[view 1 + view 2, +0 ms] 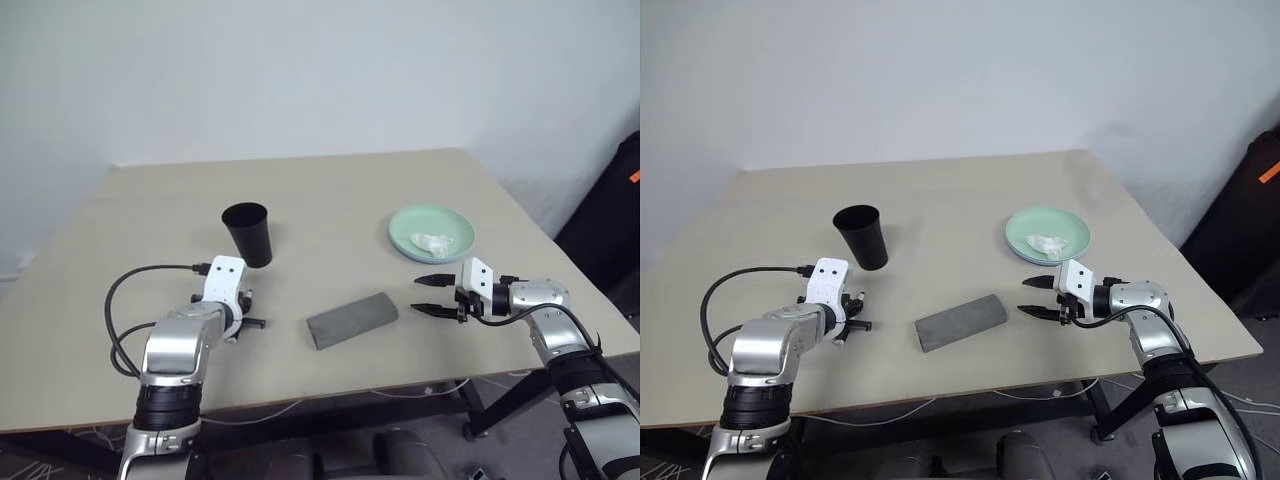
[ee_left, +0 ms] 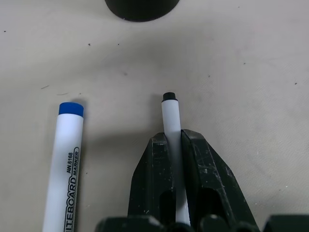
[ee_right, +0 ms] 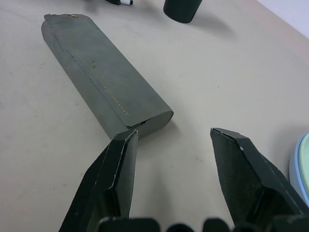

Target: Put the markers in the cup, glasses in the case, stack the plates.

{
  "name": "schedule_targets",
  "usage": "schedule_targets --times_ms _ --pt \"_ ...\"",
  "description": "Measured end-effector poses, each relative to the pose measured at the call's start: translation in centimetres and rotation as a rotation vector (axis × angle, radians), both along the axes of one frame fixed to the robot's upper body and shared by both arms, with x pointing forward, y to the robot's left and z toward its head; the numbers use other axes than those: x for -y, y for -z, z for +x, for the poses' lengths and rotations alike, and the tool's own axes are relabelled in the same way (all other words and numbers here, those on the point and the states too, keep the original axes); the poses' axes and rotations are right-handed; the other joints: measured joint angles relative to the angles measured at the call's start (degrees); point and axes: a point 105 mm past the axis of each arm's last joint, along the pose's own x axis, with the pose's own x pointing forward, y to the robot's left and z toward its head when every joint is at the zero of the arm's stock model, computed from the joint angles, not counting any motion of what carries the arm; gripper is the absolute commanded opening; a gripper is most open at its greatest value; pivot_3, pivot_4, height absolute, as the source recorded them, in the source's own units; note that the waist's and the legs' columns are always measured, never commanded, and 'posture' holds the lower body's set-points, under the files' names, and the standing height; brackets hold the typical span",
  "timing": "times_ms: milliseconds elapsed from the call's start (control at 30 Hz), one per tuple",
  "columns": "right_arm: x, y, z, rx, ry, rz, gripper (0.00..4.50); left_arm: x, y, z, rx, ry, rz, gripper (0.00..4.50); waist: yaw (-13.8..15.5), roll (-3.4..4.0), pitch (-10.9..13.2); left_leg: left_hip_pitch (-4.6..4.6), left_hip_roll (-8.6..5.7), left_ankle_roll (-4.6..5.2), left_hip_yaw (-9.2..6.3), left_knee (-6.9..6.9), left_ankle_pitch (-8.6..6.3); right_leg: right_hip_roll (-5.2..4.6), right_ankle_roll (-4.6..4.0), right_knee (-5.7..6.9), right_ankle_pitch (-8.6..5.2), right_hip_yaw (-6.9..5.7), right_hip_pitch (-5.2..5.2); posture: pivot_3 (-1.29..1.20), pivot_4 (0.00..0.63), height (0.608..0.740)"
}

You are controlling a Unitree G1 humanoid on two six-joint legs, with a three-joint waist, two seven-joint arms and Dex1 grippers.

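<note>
Near the table's [image 1: 300,190] front-left edge, I see my left gripper [image 2: 174,145] clamped on a white marker [image 2: 170,116] with a black tip; a second marker with a blue cap [image 2: 67,145] lies just beside it, untouched. The black cup [image 1: 247,233] stands just behind. My right gripper [image 3: 171,159] hangs spread wide, holding nothing, next to the closed grey case [image 3: 101,87] at the front edge.

A pale beige wooden counter [image 1: 330,190] carries a matt black tapered cup [image 1: 247,234], a grey oblong case [image 1: 351,320], stacked mint-green and light-blue round plates [image 1: 431,233], and a blue-capped white marker [image 2: 65,159].
</note>
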Motion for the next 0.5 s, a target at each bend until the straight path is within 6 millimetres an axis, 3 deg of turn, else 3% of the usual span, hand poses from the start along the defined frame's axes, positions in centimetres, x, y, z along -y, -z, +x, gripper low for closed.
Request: schedule_targets --times_ms 100,233,367,500 --pt "0.0 0.0 0.0 0.0 0.0 -0.002 2.61 2.8 -1.6 1.1 0.077 0.164 -0.061 0.04 0.0 -0.04 0.0 -0.15 -0.02 -0.02 0.03 0.01 0.01 -0.01 0.0 -0.07 0.0 0.01 -0.08 0.0 0.0 0.74" --pt "-0.2 -0.2 0.2 0.009 -0.005 -0.009 2.61 6.2 -6.2 2.7 0.274 0.4 -0.125 0.04 -0.2 -0.03 0.0 -0.38 -0.01 -0.08 0.08 -0.02 -0.04 0.01 0.01 -0.17 0.0 0.01 -0.29 0.0 0.0 0.74" --pt "-0.2 -0.3 0.4 0.013 -0.005 -0.013 2.61 6.7 -10.4 4.1 0.488 0.523 -0.114 0.04 -0.2 -0.04 0.0 -0.38 -0.02 0.01 0.11 -0.17 0.0 0.06 0.0 -0.16 -0.01 -0.09 -0.31 0.0 0.0 0.74" --pt "-0.4 -0.7 0.6 0.027 -0.012 -0.015 2.61 5.0 -14.1 6.6 0.714 0.468 -0.062 0.04 0.0 -0.04 0.0 -0.44 -0.02 0.02 0.09 -0.17 0.01 0.06 -0.01 -0.2 -0.01 -0.22 -0.27 0.0 0.0 0.74"
